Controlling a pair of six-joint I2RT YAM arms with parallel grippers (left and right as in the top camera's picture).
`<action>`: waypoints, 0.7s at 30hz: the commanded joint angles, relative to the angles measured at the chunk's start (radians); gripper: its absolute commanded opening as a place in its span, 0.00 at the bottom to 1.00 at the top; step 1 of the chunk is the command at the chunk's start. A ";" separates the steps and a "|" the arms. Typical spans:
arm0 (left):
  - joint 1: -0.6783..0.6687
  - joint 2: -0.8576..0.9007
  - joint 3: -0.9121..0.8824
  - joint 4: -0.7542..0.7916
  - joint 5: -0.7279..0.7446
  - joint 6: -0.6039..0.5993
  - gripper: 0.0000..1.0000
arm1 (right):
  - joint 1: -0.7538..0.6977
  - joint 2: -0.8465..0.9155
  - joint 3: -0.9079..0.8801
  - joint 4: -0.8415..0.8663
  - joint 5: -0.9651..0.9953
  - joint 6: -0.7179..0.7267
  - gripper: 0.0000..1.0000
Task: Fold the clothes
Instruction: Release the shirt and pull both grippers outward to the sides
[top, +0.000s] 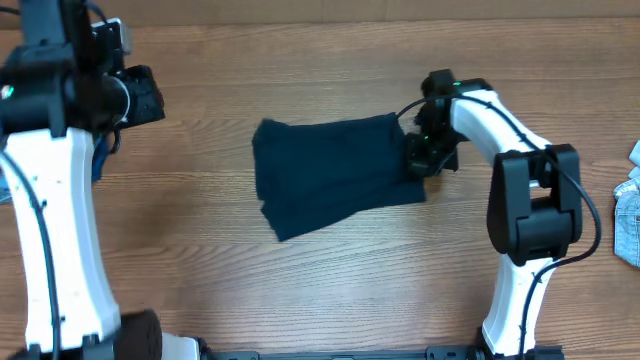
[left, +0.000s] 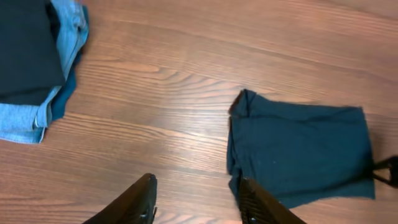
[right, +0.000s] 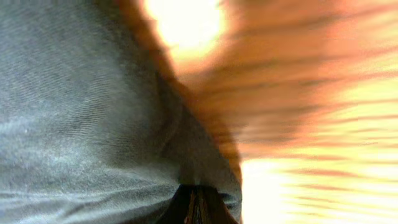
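Observation:
The clothes being worked on are a dark navy shirt (top: 335, 175), lying folded in a rough rectangle at the middle of the table. My right gripper (top: 425, 155) is at its right edge. In the right wrist view the fingers (right: 196, 205) are shut, with the cloth (right: 93, 112) gathered into their tips. My left gripper (top: 150, 95) is up at the far left, well away from the shirt. Seen from the left wrist, this gripper (left: 198, 180) is open over bare wood with nothing between its fingers, and the shirt (left: 298, 149) is ahead to its right.
A stack of clothes lies at the table's left, a dark navy piece (left: 25, 50) on top of light blue denim (left: 31, 118). More light denim (top: 628, 215) lies at the right edge of the table. The right arm's white base (top: 515, 300) stands at the front right.

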 joint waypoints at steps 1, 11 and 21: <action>-0.024 0.017 -0.002 -0.017 0.030 0.013 0.47 | -0.080 -0.022 0.026 0.015 0.137 -0.025 0.04; -0.078 0.002 -0.003 -0.046 0.028 0.016 0.43 | -0.230 -0.213 0.029 -0.003 -0.095 -0.105 0.08; -0.149 -0.210 -0.003 -0.074 -0.147 0.012 0.42 | -0.321 -0.244 0.026 0.019 -0.372 -0.240 0.47</action>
